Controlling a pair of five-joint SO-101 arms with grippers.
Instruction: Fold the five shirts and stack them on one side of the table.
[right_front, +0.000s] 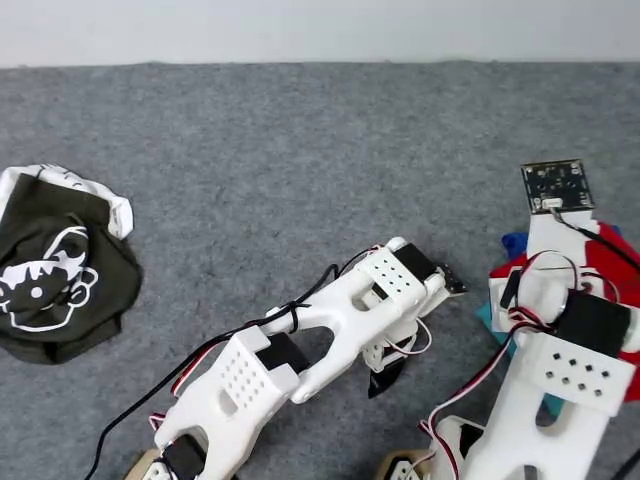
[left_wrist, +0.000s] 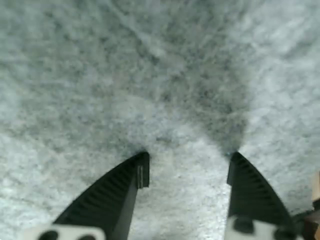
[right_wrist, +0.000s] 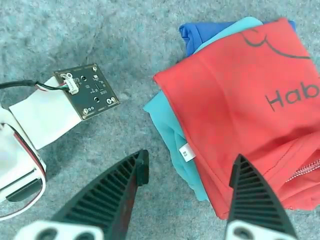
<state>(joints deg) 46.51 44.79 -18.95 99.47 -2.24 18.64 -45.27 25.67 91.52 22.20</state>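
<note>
Table (right_front: 300, 130): grey, felt-like cover, with a pale wall running behind its far edge.
Dark shirt (right_front: 55, 270): at the table's left edge, lying in a loose, rumpled heap with a white cartoon print facing up; white cloth (right_front: 118, 212) shows along its far rim.
Stack (right_wrist: 260, 165): at the table's right edge, towards the front; red shirt (right_wrist: 240, 100) on top, teal shirt (right_wrist: 167, 117) under it, blue shirt (right_wrist: 200, 32) peeping out at one corner.
Left hand (left_wrist: 187, 160): low over bare table near the front edge, between the dark shirt and the stack, nearer the stack; fingers wide apart, nothing between them.
Right hand (right_wrist: 190, 167): above the edge of the stack, where the teal shirt's small white tag shows; fingers partly open, holding nothing.
Circuit board (right_wrist: 86, 91): on a white arm part, near the stack but apart from it.
</note>
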